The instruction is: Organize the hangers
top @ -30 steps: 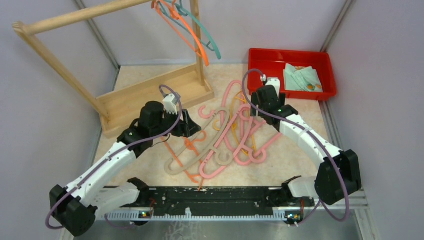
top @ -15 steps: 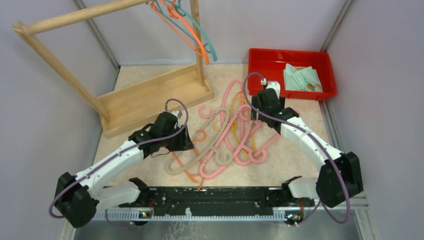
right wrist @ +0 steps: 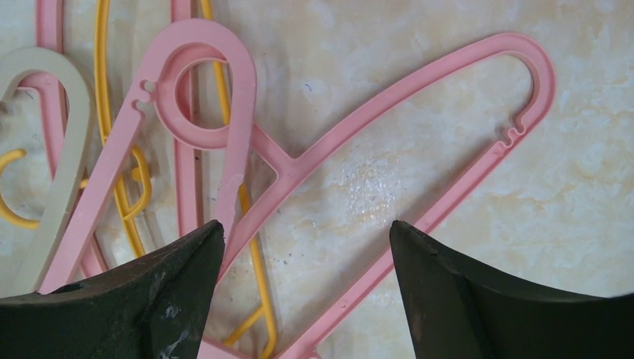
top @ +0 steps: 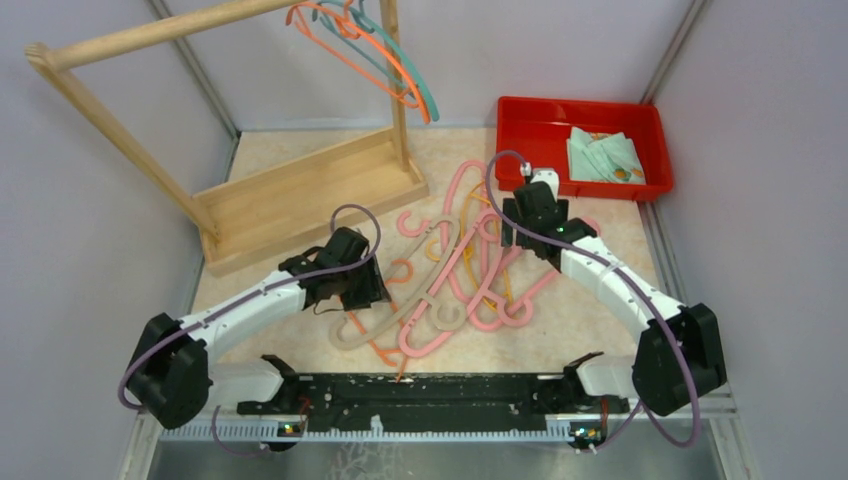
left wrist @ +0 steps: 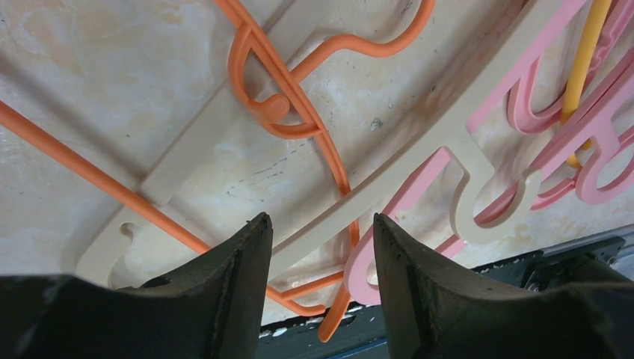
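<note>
A pile of hangers in pink, beige, orange and yellow lies tangled on the table's middle. Orange and teal hangers hang on the wooden rack's pole. My left gripper is open, low over the pile's left edge; in the left wrist view its open jaws straddle a beige hanger that crosses an orange hanger. My right gripper is open over the pile's right side; in the right wrist view its gripper stands above a pink hanger and a yellow hanger.
A wooden rack with a slanted pole stands at the back left. A red tray holding folded cloth sits at the back right. A black rail runs along the near edge.
My left arm has come down and forward from near the rack, ending low at the pile's left edge. The hung hangers swing. My right gripper has shifted slightly.
</note>
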Controlling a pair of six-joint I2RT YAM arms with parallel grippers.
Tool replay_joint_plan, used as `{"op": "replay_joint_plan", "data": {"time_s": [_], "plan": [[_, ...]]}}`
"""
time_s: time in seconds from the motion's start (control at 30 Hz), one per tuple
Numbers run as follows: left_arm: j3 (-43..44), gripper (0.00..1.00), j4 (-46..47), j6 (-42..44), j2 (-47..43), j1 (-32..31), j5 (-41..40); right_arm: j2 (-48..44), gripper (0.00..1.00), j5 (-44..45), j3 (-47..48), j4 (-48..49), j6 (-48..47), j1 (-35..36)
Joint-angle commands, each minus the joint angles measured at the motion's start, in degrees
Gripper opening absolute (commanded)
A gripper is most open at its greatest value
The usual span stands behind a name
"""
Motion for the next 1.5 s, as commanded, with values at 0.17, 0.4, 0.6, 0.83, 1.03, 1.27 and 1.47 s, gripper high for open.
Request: {"op": "replay_joint_plan", "data": {"time_s": [0.17, 0.4, 0.6, 0.83, 1.03, 1.27, 1.47], "plan": [[-0.1, 0.55, 6.3, -9.3, 6.5, -0.3, -4.6, -2.1, 0.81, -1.6, -1.9, 1.5, 0.2, -0.6], [0.7, 0.55, 7.2, -12.9, 8.7, -0.3, -8.8, -3.9, 0.81, -1.7, -3.7, 1.6, 0.7, -0.6], [2.1, 0.55, 7.1, -12.4, 12.3, -0.4, -8.6, -5.1, 0.80, -1.1, -5.0, 1.8, 0.3, -0.6], [3.9, 0.55, 7.0, -11.5, 15.6, -0.5, -9.6, -6.3, 0.80, -2.0, -6.6, 2.7, 0.7, -0.6], [6.2, 0.46, 6.4, -10.0, 18.0, -0.6, -11.3, -7.2, 0.80, -2.4, -7.5, 2.8, 0.8, -0.6], [9.1, 0.25, 3.8, -8.0, 18.8, -0.6, -13.2, -8.1, 0.80, -2.2, -8.0, 3.3, 0.7, -0.6], [13.2, 0.19, -0.3, -5.8, 14.8, -1.5, -15.0, -8.0, 0.80, -2.4, -8.5, 3.9, 0.9, -0.6]]}}
